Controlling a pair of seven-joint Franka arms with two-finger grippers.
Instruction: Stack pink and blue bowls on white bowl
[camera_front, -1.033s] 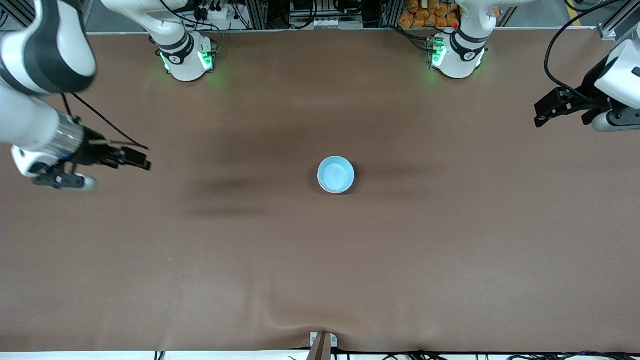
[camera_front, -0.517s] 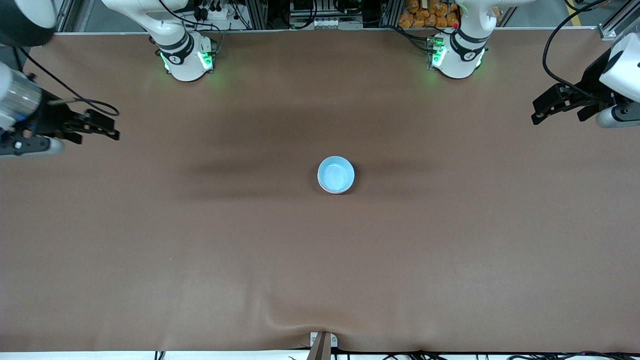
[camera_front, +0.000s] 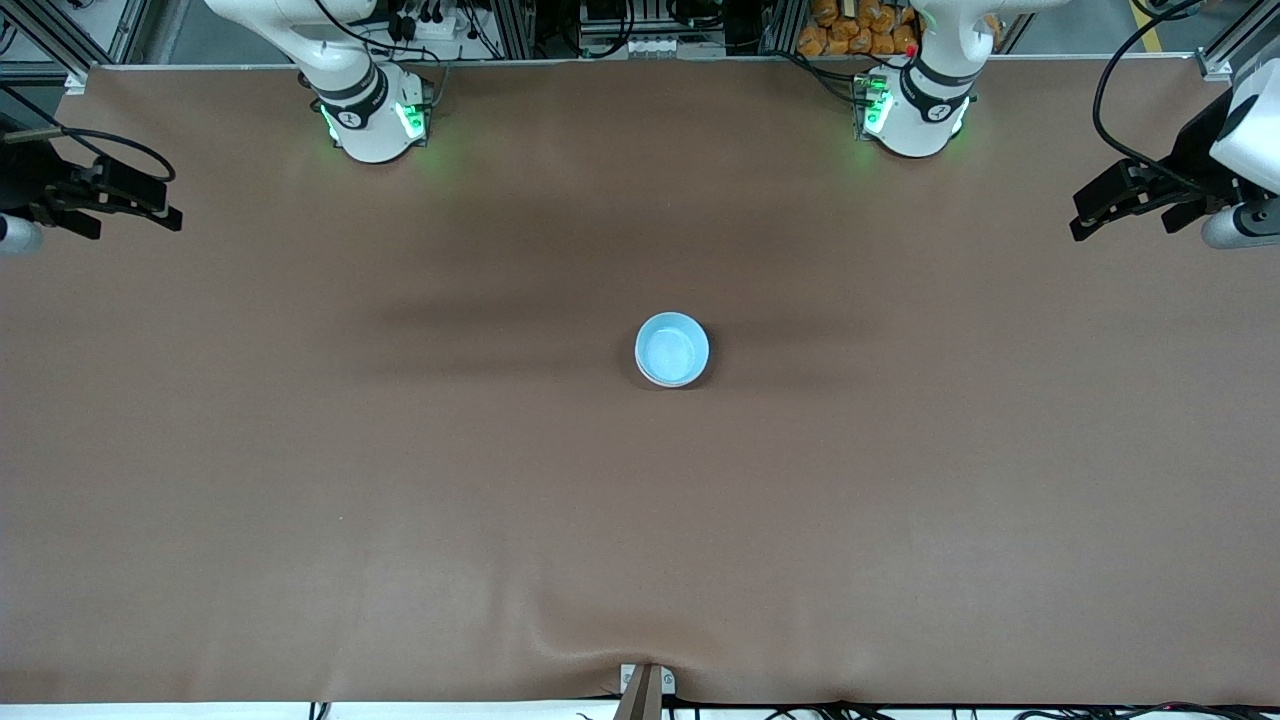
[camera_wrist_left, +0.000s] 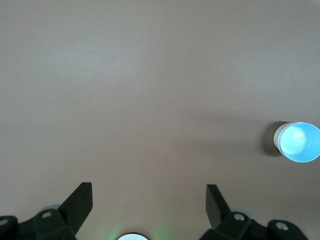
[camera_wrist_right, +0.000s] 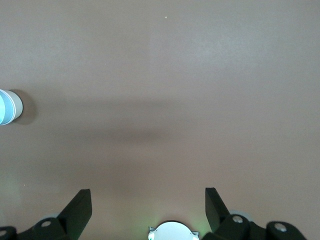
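**Mia:** Where are the bowls?

**Ben:** I see one stack in the middle of the brown counter (camera_front: 300, 520). The blue bowl (camera_front: 672, 348) is on top. Under its rim there is a pale edge, so I think another bowl sits below it. I cannot tell which one it is, and I see no pink bowl or white bowl alone anywhere.

**Mia:** Are the arms holding something?

**Ben:** No. The left end effector (camera_front: 1095, 207) hangs over the left arm's end of the counter. Its two fingers are spread wide with nothing between them. The right end effector (camera_front: 150, 200) hangs over the right arm's end. It is spread wide and has nothing in it too. Both are well apart from the stack.

**Mia:** What do their own cameras see?

**Ben:** The left wrist view shows the left arm's fingers (camera_wrist_left: 80, 202) apart over bare counter, with the blue bowl (camera_wrist_left: 299, 142) far off. The right wrist view shows the same, with only a slice of the bowl (camera_wrist_right: 7, 107) at the edge.

**Mia:** So which step is this?

**Ben:** I think the stacking is done and both arms wait off to the sides.

**Mia:** What comes next?

**Ben:** Maybe nothing. If a bowl is missing from the pile, an arm must reach in softly and not bump the stack.
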